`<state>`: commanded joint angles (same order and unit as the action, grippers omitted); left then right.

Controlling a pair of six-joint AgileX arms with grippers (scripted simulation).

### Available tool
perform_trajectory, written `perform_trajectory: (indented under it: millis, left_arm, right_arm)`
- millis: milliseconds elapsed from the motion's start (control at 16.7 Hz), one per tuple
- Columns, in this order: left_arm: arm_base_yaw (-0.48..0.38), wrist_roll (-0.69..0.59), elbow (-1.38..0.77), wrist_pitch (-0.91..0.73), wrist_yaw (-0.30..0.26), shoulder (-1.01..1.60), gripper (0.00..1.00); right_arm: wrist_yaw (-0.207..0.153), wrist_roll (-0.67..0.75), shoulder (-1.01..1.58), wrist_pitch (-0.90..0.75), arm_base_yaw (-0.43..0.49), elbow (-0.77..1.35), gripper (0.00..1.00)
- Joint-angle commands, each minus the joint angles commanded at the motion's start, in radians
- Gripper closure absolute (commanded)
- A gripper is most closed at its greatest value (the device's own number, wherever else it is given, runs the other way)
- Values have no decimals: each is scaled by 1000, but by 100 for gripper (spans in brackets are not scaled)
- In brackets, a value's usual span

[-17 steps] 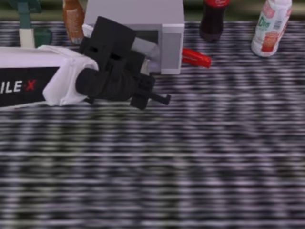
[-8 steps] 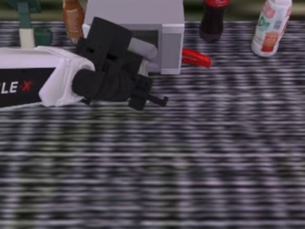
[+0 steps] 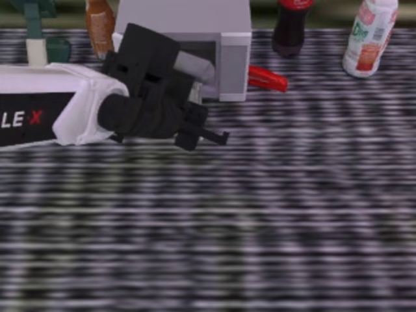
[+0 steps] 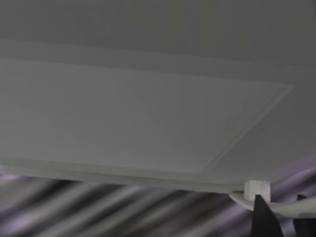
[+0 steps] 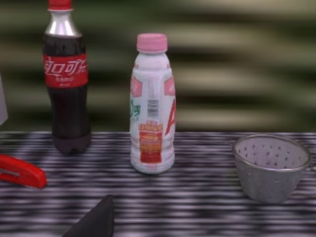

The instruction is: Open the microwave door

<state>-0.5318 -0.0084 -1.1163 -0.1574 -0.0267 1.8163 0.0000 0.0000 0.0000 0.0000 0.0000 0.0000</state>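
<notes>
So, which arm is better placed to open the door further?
Left. Its end effector is already at the light grey microwave door of the boxy silvery microwave; the right arm is out of the top view.

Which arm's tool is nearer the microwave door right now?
The left. Its tool is right at the microwave door, in front of the microwave. The right arm is out of the top view; its wrist camera faces bottles at the table's right.

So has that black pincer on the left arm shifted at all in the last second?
Yes, slightly. The left pincer has slid toward the table's left, while the microwave stays put.
</notes>
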Motion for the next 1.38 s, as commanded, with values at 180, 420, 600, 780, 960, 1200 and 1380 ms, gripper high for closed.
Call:
perform_trajectory:
  millis: [180, 420, 600, 780, 960, 1200, 1380]
  left_arm:
    - [0, 0, 0, 0, 0, 0, 100]
    - [0, 0, 0, 0, 0, 0, 100]
    - [0, 0, 0, 0, 0, 0, 100]
    - [-2, 6, 6, -1, -15, -3, 100]
    - [12, 34, 18, 3, -33, -17, 100]
    - [19, 47, 26, 3, -41, -20, 100]
    - [19, 47, 26, 3, -41, -20, 100]
  right_arm:
    - [0, 0, 0, 0, 0, 0, 0]
    - [0, 0, 0, 0, 0, 0, 0]
    - [0, 0, 0, 0, 0, 0, 0]
    - [0, 0, 0, 0, 0, 0, 0]
    - [0, 0, 0, 0, 0, 0, 0]
    - [0, 0, 0, 0, 0, 0, 0]
    - [0, 0, 0, 0, 0, 0, 0]
